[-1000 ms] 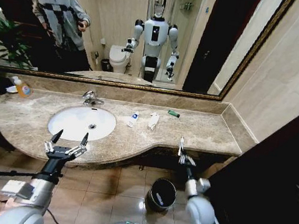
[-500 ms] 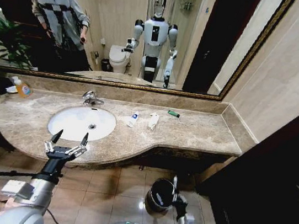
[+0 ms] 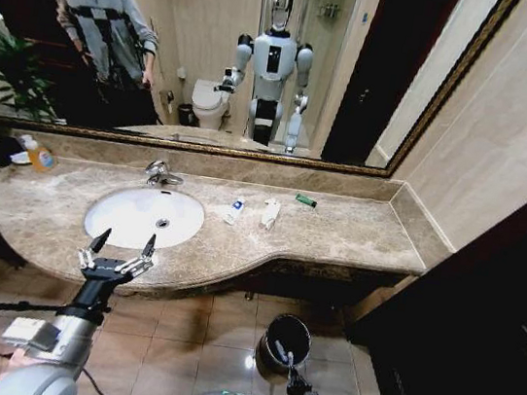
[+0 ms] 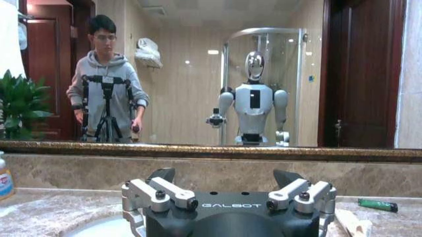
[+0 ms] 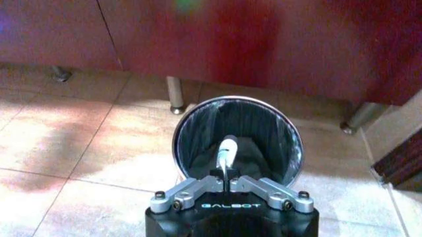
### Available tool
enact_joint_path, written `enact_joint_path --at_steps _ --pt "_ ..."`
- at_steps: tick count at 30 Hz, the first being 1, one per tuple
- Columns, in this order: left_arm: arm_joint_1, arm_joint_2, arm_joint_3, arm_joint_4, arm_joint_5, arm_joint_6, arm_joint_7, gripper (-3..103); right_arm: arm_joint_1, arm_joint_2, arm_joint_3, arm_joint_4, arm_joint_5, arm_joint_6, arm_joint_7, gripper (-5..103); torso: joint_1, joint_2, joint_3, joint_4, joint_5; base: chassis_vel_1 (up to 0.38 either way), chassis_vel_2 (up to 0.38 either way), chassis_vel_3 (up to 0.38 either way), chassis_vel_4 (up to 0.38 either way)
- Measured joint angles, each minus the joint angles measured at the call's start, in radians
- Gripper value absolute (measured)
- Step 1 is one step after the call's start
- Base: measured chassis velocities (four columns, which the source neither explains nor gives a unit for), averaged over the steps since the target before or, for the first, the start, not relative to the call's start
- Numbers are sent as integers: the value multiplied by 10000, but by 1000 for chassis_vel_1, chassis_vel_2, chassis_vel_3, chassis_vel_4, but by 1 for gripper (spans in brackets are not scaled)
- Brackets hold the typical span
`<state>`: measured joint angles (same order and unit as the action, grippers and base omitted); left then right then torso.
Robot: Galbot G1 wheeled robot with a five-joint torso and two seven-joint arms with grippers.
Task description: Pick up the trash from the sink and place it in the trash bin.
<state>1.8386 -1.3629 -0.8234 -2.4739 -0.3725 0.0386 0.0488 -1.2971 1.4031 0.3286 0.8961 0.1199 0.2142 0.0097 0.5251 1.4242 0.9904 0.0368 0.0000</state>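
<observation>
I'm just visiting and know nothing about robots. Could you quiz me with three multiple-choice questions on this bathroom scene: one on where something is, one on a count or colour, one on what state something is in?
1. Where is the trash bin?
A. On the countertop
B. On the floor below the countertop
C. Inside the sink

2. How many small items lie on the countertop right of the sink?
A. One
B. Three
C. Six

3. What is the right gripper doing?
A. Standing open and empty
B. Shut on a white tube over the bin
C. Holding the tap

Answers:
1. B, the head view shows it on the tiles.
2. B, a white sachet, a white wrapper and a green stick lie there.
3. B, the right wrist view shows the fingers pinching the tube above the bin's black inside.
</observation>
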Motion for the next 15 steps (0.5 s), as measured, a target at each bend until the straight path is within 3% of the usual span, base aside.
enact_joint_path --at_steps 15 --pt "0 0 0 0 0 0 0 100 1956 365 91 -1973 -656 44 -215 0 1 -1 1 0 0 0 0 0 0"
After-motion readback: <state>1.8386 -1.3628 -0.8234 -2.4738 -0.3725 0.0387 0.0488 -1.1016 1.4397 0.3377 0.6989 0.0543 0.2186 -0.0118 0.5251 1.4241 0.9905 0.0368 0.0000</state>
